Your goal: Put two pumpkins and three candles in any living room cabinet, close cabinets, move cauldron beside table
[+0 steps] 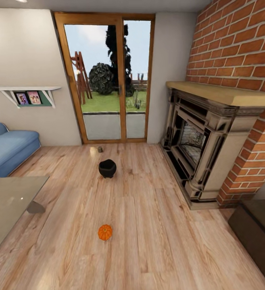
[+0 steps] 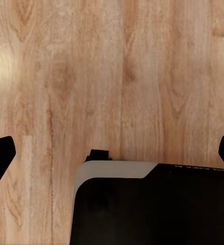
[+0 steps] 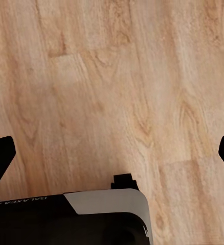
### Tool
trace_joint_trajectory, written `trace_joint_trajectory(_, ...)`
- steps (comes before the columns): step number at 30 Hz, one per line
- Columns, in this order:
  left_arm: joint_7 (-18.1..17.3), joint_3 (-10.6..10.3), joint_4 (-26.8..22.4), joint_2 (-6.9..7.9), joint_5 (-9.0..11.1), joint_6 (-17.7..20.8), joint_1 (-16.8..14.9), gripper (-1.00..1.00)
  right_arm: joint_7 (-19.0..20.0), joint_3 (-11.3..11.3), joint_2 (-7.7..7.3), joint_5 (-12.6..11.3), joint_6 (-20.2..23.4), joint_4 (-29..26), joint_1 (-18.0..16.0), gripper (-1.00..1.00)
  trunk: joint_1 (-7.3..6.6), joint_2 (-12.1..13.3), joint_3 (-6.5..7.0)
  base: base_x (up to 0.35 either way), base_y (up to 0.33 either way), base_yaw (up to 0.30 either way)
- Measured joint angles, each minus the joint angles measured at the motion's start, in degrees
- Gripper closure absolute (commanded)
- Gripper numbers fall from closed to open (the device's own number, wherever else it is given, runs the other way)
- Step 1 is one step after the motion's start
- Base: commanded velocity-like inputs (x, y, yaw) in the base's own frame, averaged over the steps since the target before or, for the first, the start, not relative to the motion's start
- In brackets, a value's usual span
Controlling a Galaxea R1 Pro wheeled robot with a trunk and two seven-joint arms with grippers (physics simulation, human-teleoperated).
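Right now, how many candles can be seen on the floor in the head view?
2. A pale candle and a smaller, darker candle sit side by side on the wooden floor near the glass door, beyond the cauldron. A third may be out of view.

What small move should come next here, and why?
Probably roll the base forward toward the small orange ribbed pumpkin, the nearest task item on the wooden floor. Both wrist views show bare planks between spread fingertips, so both grippers look open and empty. The round black cauldron and two stubby candles lie farther off, by the glass door.
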Motion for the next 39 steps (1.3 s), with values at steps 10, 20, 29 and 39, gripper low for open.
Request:
trace_joint_trajectory(10, 0.0, 0.0, -0.03, 0.0, -0.01, 0.0, 0.03, -1.0, 0.0, 0.0, 0.0, 0.03, -0.06, 0.01, 0.01, -1.0, 0.0, 0.0, 0.0, 0.156, 0.0, 0.048)
trace_joint_trajectory(20, -0.06, 0.0, -0.07, 0.0, -0.01, 0.0, 0.02, -1.0, 0.08, 0.02, 0.0, 0.03, -0.09, 0.0, 0.02, -1.0, -0.02, 0.0, 0.0, 0.261, 0.0, 0.017)
trace_joint_trajectory(29, -0.02, 0.01, -0.07, 0.0, 0.02, 0.01, 0.01, -1.0, 0.1, 0.08, 0.0, 0.03, -0.09, -0.08, 0.0, -1.0, -0.01, 0.0, 0.0, 0.302, 0.058, 0.001)
trace_joint_trajectory(39, -0.47, -0.03, -0.42, 0.0, 0.03, 0.22, 0.0, -1.0, 0.09, 0.08, 0.0, 0.03, -0.09, -0.09, 0.0, -1.0, 0.0, 0.0, 0.0, 0.225, 0.07, 0.0)
